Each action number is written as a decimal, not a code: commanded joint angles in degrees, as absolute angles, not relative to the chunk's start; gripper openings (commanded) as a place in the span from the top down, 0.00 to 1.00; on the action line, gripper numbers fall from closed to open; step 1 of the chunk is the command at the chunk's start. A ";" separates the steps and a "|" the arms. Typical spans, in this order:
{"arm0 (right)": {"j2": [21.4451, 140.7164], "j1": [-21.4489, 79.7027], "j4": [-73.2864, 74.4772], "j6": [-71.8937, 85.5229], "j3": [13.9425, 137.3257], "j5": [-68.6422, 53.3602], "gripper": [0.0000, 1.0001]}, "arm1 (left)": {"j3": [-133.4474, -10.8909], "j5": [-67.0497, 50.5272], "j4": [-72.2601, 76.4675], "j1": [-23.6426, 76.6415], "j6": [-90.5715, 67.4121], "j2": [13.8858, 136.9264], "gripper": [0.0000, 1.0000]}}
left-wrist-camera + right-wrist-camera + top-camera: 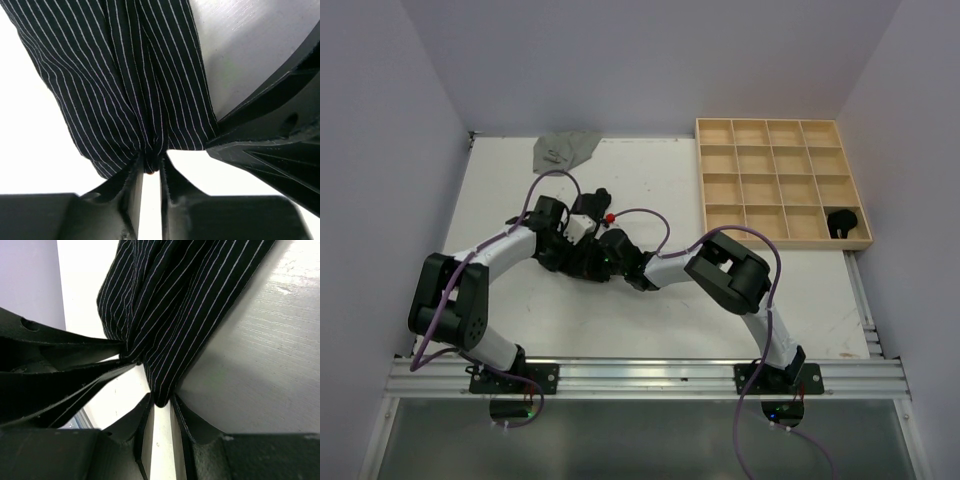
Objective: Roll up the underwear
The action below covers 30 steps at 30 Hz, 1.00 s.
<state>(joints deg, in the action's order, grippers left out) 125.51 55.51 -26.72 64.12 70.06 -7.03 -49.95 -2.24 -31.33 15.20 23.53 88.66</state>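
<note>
Mid-surface, between both arms: black pinstriped underwear (125, 75). Left jaws clenched on a bunched edge, right jaws clenched on another gathered fold, just beside each other. Cloth stretching away from both sets of tips, long axis roughly along the stripes. Equally near either arm. Grey underwear (565, 150) at far edge. Dark roll (840, 222) in near-right compartment of wooden tray (770, 242).

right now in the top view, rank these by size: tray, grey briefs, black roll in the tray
1. tray, clearly largest
2. grey briefs
3. black roll, smallest
All lie at table height, so nearness doesn't skew this.
</note>
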 commanded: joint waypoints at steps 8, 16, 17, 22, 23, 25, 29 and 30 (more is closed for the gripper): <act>127.71 55.72 -24.43 63.54 69.00 -6.24 0.78 | -52.55 -4.74 -33.30 15.56 24.61 86.41 1.00; 127.71 55.72 -24.79 63.28 69.17 -6.15 0.81 | -59.06 -10.19 -41.83 15.56 23.91 84.20 1.00; 127.71 55.72 -24.87 63.28 69.26 -6.24 0.81 | -59.32 -10.63 -42.10 15.64 23.82 84.55 1.00; 127.35 55.72 -25.22 63.28 68.91 -6.15 0.82 | -59.41 -14.23 -42.19 15.73 23.29 86.31 1.00; 127.27 55.64 -25.22 63.28 68.99 -6.15 0.82 | -59.41 -14.67 -42.10 15.73 23.20 86.92 1.00; 127.18 55.72 -25.31 63.19 68.82 -6.24 0.82 | -59.24 -16.08 -41.75 15.82 23.12 87.62 1.00; 127.18 55.63 -25.49 63.19 68.73 -6.15 0.83 | -58.89 -18.54 -41.22 16.00 23.03 89.56 1.00; 127.18 55.72 -25.58 63.11 68.73 -6.15 0.83 | -58.80 -18.81 -41.05 16.00 23.11 89.91 1.00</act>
